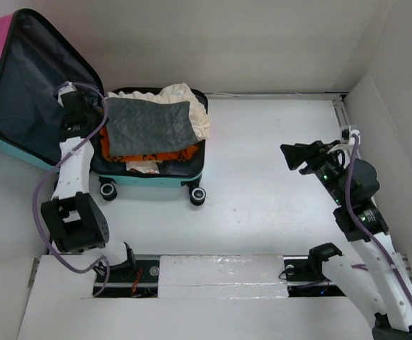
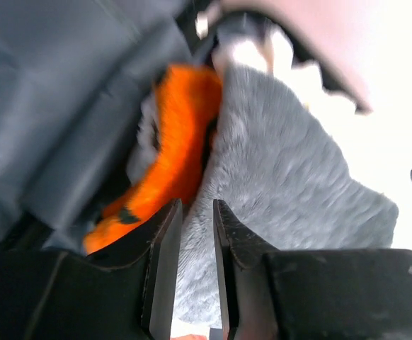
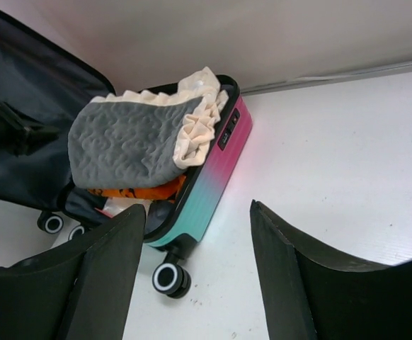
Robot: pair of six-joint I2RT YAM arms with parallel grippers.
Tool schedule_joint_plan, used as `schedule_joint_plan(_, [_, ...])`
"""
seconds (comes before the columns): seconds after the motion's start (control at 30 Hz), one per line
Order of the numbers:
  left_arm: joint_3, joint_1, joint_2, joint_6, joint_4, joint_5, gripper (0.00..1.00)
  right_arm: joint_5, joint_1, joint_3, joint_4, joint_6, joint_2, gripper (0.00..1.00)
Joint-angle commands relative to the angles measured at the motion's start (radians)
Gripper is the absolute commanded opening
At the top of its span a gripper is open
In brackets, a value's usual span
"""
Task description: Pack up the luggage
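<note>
The luggage (image 1: 156,180) lies open at the back left, its lid (image 1: 29,92) propped up and showing dark grey lining. Its base holds a cream cloth (image 1: 185,95), an orange garment (image 1: 156,154) and a grey quilted cloth (image 1: 149,124) on top. My left gripper (image 1: 101,108) is at the grey cloth's left edge by the hinge. In the left wrist view its jaws (image 2: 197,205) stand narrowly apart with the grey cloth (image 2: 284,177) between them, beside the orange garment (image 2: 181,142). My right gripper (image 1: 294,157) hangs open and empty, well right of the luggage (image 3: 213,177).
White walls close the table at the back and right, and a ledge (image 1: 213,273) lies along the near edge. The suitcase wheels (image 1: 197,196) stick out toward me. Bare white table (image 1: 277,142) lies between the suitcase and the right arm.
</note>
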Motion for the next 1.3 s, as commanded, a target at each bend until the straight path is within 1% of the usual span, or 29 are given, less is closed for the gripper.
schedule_joint_plan(0.0, [0.023,0.011,-0.142,-0.029,0.056,-0.11,0.2,-0.051,0.007,-0.008,0.054,-0.009,0.023,0.67])
schedule_joint_plan(0.03, [0.06,0.011,-0.142,-0.018,0.033,-0.137,0.2,-0.064,0.007,-0.008,0.054,-0.009,0.023,0.67])
schedule_joint_plan(0.1, [0.098,0.011,-0.142,-0.006,-0.016,-0.148,0.11,-0.064,0.007,-0.008,0.064,-0.009,0.033,0.67])
schedule_joint_plan(0.13, [0.112,0.011,-0.133,-0.006,-0.027,-0.139,0.16,-0.064,0.007,-0.008,0.064,-0.009,0.033,0.67])
schedule_joint_plan(0.17, [0.112,-0.046,-0.133,0.009,-0.027,-0.139,0.24,-0.064,0.007,-0.008,0.064,-0.009,0.033,0.67])
schedule_joint_plan(0.2, [0.112,-0.09,-0.123,0.02,-0.027,-0.139,0.29,-0.064,0.007,-0.008,0.064,-0.009,0.042,0.67])
schedule_joint_plan(0.23, [0.112,-0.148,-0.123,0.02,-0.012,-0.139,0.29,-0.064,0.007,-0.008,0.064,-0.009,0.042,0.67])
schedule_joint_plan(0.27, [0.1,-0.213,-0.104,0.02,-0.003,-0.127,0.27,-0.075,0.007,-0.008,0.064,-0.009,0.042,0.67])
schedule_joint_plan(0.3, [0.1,-0.356,-0.058,0.02,-0.003,-0.141,0.25,-0.075,0.007,-0.008,0.074,-0.009,0.042,0.67])
schedule_joint_plan(0.37, [0.129,-0.489,0.005,0.02,0.025,-0.152,0.21,-0.075,0.007,-0.008,0.074,-0.009,0.053,0.52])
schedule_joint_plan(0.4, [0.144,-0.584,0.083,0.005,0.04,-0.139,0.19,-0.075,0.016,-0.008,0.074,-0.009,0.062,0.43])
schedule_joint_plan(0.43, [0.166,-0.616,0.123,-0.01,0.054,-0.13,0.18,-0.075,0.016,-0.008,0.074,-0.009,0.062,0.17])
schedule_joint_plan(0.47, [0.184,-0.641,0.163,-0.021,0.069,-0.112,0.15,-0.075,0.016,-0.008,0.074,-0.009,0.062,0.06])
schedule_joint_plan(0.5, [0.221,-0.66,0.203,-0.039,0.082,-0.075,0.12,-0.066,0.016,-0.008,0.074,-0.009,0.062,0.0])
schedule_joint_plan(0.53, [0.243,-0.683,0.281,-0.052,0.082,-0.075,0.09,-0.066,0.016,-0.008,0.074,-0.018,0.062,0.0])
schedule_joint_plan(0.63, [0.272,-0.683,0.395,-0.079,0.097,-0.058,0.03,-0.066,0.016,-0.008,0.074,-0.018,0.062,0.02])
schedule_joint_plan(0.7, [0.272,-0.683,0.436,-0.088,0.084,-0.099,0.0,-0.066,0.016,-0.008,0.074,-0.018,0.062,0.03])
schedule_joint_plan(0.8, [0.231,-0.652,0.486,-0.116,0.024,-0.194,0.0,-0.066,0.016,-0.008,0.074,-0.018,0.062,0.05])
schedule_joint_plan(0.83, [0.158,-0.64,0.486,-0.133,0.024,-0.245,0.0,-0.066,0.016,-0.008,0.074,-0.018,0.062,0.06])
schedule_joint_plan(0.87, [0.098,-0.622,0.426,-0.133,0.062,-0.245,0.0,-0.075,0.016,-0.008,0.074,-0.018,0.053,0.06])
schedule_joint_plan(0.9, [0.036,-0.621,0.389,-0.133,0.15,-0.245,0.0,-0.075,0.016,-0.008,0.074,-0.018,0.053,0.06])
schedule_joint_plan(0.97, [-0.097,-0.595,0.317,-0.157,0.194,-0.256,0.0,-0.075,0.016,-0.008,0.074,-0.018,0.053,0.06])
schedule_joint_plan(1.0, [-0.139,-0.586,0.236,-0.158,0.223,-0.256,0.0,-0.075,0.016,-0.008,0.074,-0.018,0.053,0.06])
schedule_joint_plan(1.03, [-0.185,-0.586,0.192,-0.158,0.331,-0.247,0.0,-0.075,0.016,-0.008,0.074,-0.018,0.053,0.06])
schedule_joint_plan(1.07, [-0.258,-0.586,0.15,-0.145,0.38,-0.213,0.0,-0.075,0.016,-0.008,0.074,-0.018,0.053,0.06])
schedule_joint_plan(1.1, [-0.274,-0.586,0.092,-0.145,0.41,-0.196,0.0,-0.075,0.016,-0.008,0.074,-0.018,0.053,0.08])
schedule_joint_plan(1.13, [-0.274,-0.586,0.075,-0.145,0.424,-0.182,0.02,-0.075,0.016,-0.008,0.074,-0.018,0.053,0.08])
schedule_joint_plan(1.2, [-0.245,-0.586,0.055,-0.136,0.424,-0.129,0.04,-0.084,0.016,-0.008,0.074,-0.018,0.062,0.08])
schedule_joint_plan(1.27, [-0.236,-0.586,0.055,-0.136,0.412,-0.129,0.05,-0.084,0.016,-0.008,0.074,-0.018,0.062,0.08])
